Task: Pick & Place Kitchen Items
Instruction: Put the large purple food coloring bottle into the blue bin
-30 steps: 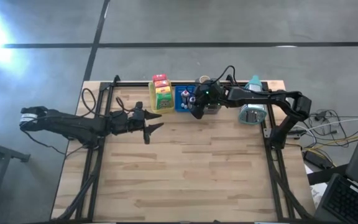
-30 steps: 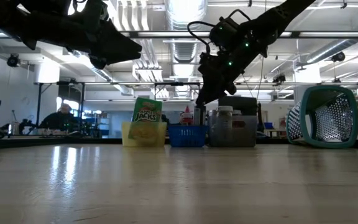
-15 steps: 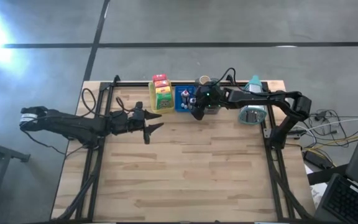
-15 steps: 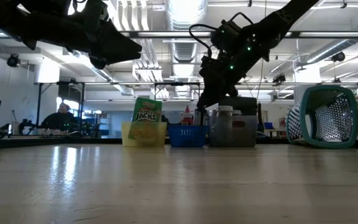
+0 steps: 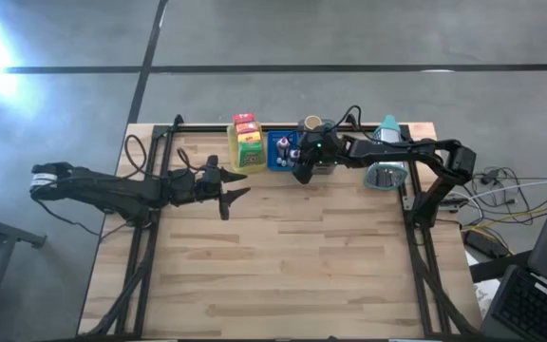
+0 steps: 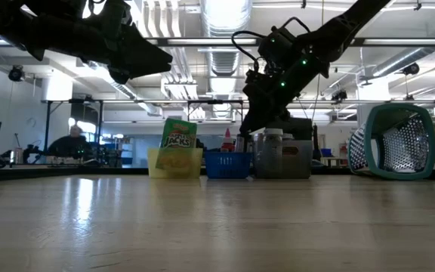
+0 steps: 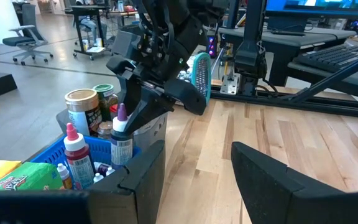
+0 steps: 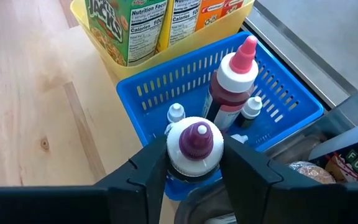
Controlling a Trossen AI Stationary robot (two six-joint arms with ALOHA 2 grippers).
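Your left hand (image 5: 228, 193) hangs above the bench (image 5: 283, 256) with fingers parted, holding nothing. To its right, cereal boxes (image 5: 247, 142) stand in the yellow tray (image 8: 114, 60). Your right hand (image 8: 194, 171) is clamped on a purple-tipped squeeze bottle (image 8: 194, 144) over the near edge of the blue basket (image 8: 272, 99), beside the red-capped bottle (image 8: 232, 81).

Bottle (image 8: 194, 149) body hidden between right gripper (image 8: 194, 169) fingers.
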